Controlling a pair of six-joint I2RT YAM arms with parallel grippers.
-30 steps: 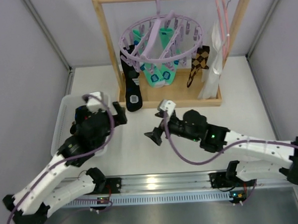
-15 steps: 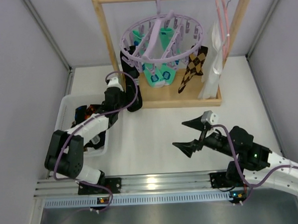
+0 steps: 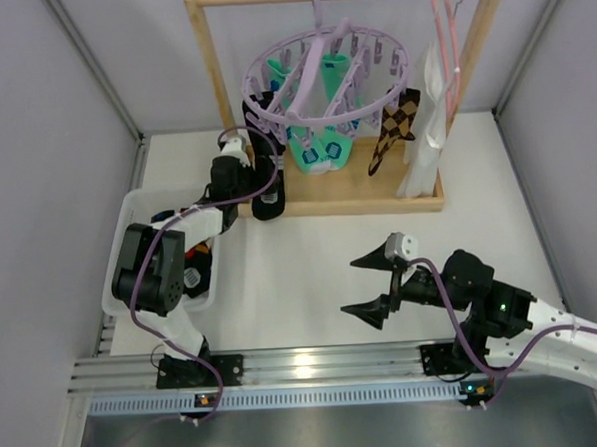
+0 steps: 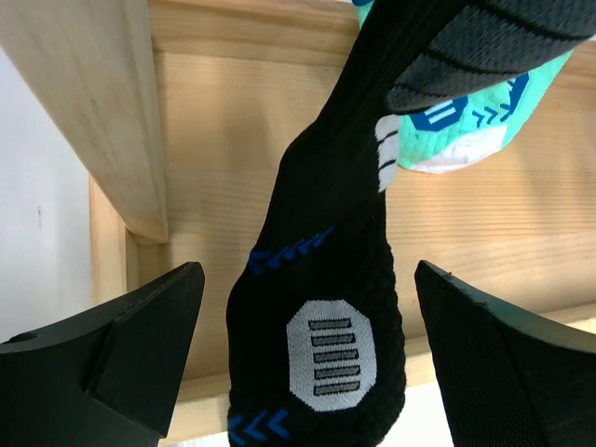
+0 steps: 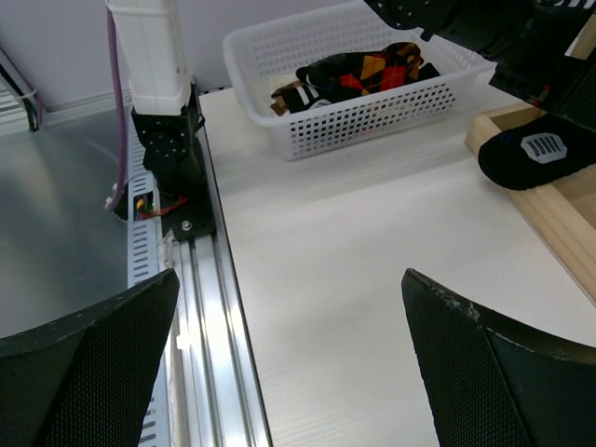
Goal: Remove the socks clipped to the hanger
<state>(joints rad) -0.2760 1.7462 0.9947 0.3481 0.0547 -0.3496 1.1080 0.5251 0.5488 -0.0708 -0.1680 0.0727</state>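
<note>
**Q:** What changed in the last second?

**A:** My left arm was folded over the white basket (image 3: 117, 255) at nine o'clock on the table. Now it is stretched toward the rack. My left pincer (image 4: 307, 272) is spread wide, and the black-blue sock (image 4: 326, 307) hangs between the fingers, touching neither as far as I can see. My right pincer (image 3: 354, 288) has backed away from mid-table to about five o'clock. It is also spread wide and holds nothing.

**Q:** Where are the socks?

**A:** Some already lie in the basket, and my right wrist shows a black and orange-red sock (image 5: 363, 70) there. Three kinds are still pegged to the lavender hanger (image 3: 403, 70). The black-blue sock is at the ring's eight o'clock, the teal socks (image 3: 320, 152) are at six, and the diamond-check sock (image 3: 394, 128) is at four.

**Q:** What does that mean for the job?

**A:** I judge the next removal is lined up. My left fingers should close low on the black-blue sock, near its grey label, then draw it down off the peg. Its toe reaches the wooden base (image 3: 377, 194), so the sock might drag there, or the ring might swing.
</note>
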